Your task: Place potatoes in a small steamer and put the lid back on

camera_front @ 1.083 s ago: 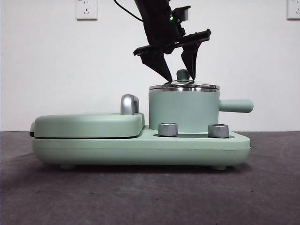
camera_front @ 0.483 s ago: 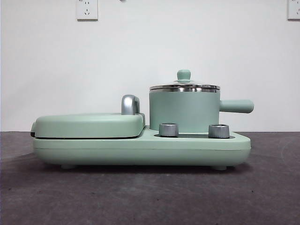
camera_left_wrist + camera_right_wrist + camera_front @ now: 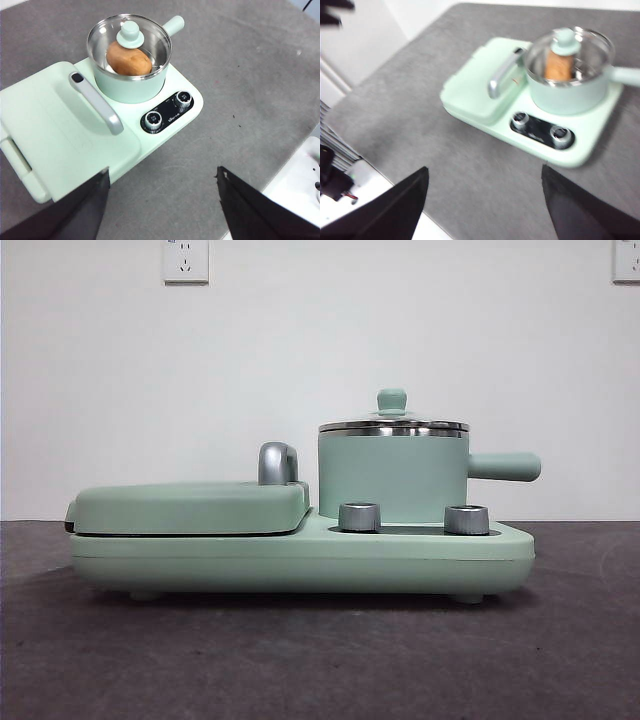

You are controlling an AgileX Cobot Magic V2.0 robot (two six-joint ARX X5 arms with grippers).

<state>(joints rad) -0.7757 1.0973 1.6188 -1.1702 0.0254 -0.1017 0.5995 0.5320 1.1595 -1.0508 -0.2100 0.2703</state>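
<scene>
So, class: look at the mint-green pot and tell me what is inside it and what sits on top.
Inside the small steamer lies one potato, seen through the glass lid resting on the rim. The pot floor under the potato is hidden.

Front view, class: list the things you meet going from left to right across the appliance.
Griddle cover → chrome handle → left dial → lid knob → right dial → steamer's side handle.

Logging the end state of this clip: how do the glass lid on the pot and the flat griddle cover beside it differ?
The glass lid is round and clear, showing the potato inside; the griddle cover is flat, squarish and opaque. The lid has a small mint knob; the cover has a long chrome handle. Both sit closed on the same mint-green cooker.
</scene>
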